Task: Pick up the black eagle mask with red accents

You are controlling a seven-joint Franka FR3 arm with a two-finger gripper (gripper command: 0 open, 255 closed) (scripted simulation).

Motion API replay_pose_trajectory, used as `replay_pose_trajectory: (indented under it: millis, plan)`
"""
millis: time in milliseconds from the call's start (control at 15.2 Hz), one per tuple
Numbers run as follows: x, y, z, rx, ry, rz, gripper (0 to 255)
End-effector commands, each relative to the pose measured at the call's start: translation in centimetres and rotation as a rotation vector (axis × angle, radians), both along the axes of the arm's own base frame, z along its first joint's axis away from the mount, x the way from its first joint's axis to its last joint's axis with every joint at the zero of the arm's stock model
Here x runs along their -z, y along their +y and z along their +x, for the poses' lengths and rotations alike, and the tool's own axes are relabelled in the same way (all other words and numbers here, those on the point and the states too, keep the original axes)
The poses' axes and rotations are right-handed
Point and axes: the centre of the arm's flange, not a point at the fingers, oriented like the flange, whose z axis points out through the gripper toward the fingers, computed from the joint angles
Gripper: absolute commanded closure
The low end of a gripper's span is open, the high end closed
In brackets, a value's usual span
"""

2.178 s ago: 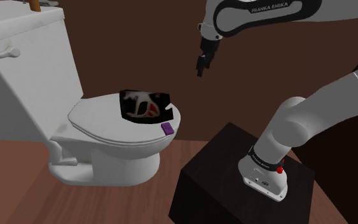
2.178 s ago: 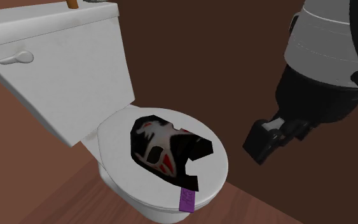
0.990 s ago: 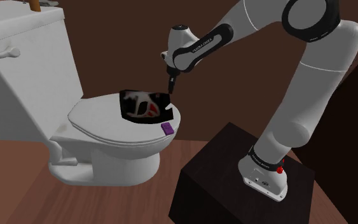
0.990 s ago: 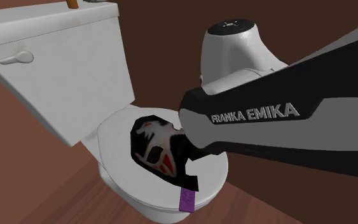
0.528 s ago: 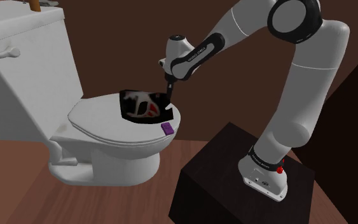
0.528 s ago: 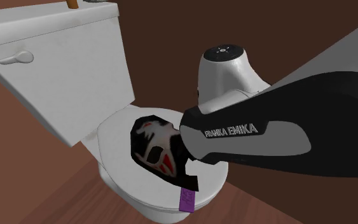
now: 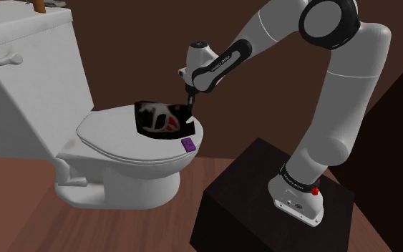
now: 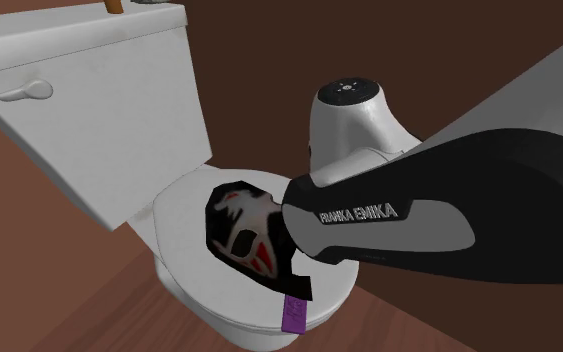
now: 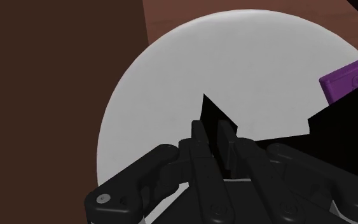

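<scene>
The black eagle mask [image 7: 159,119] with a white face and red accents lies on the shut toilet lid [image 7: 110,133], on the side toward the shoulder view's right. It also shows from the second exterior view, the mask [image 8: 239,232] partly behind the arm's forearm. My gripper [image 7: 190,112] points down onto the mask's near black edge. In the wrist view the gripper [image 9: 212,129] has its two fingers drawn close together around a pointed black tip of the mask [image 9: 217,113], which still rests on the lid [image 9: 247,63].
A small purple block [image 7: 188,144] lies on the lid's front rim beside the mask, close to the gripper [image 9: 352,76]. The white toilet tank [image 7: 28,64] stands behind. A brown wall backs the toilet, and a wooden floor [image 7: 121,229] surrounds the dark stand [image 7: 264,207].
The arm has come down from high at the right onto the mask's edge. In the last half second it barely moved and the fingers have closed.
</scene>
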Motion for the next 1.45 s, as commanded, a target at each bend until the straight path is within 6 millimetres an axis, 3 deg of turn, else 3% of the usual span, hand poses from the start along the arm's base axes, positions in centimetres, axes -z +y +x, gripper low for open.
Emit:
replay_pose_trajectory:
  millis: [0,264,1254,1386]
  plan:
    - [0.0,0.0,0.0,0.000,0.000,0.000,255]
    - [0.0,0.0,0.0,0.000,0.000,0.000,255]
    - [-7.9,0.0,0.0,0.000,0.000,0.000,255]
    - [-8.0,0.0,0.0,0.000,0.000,0.000,255]
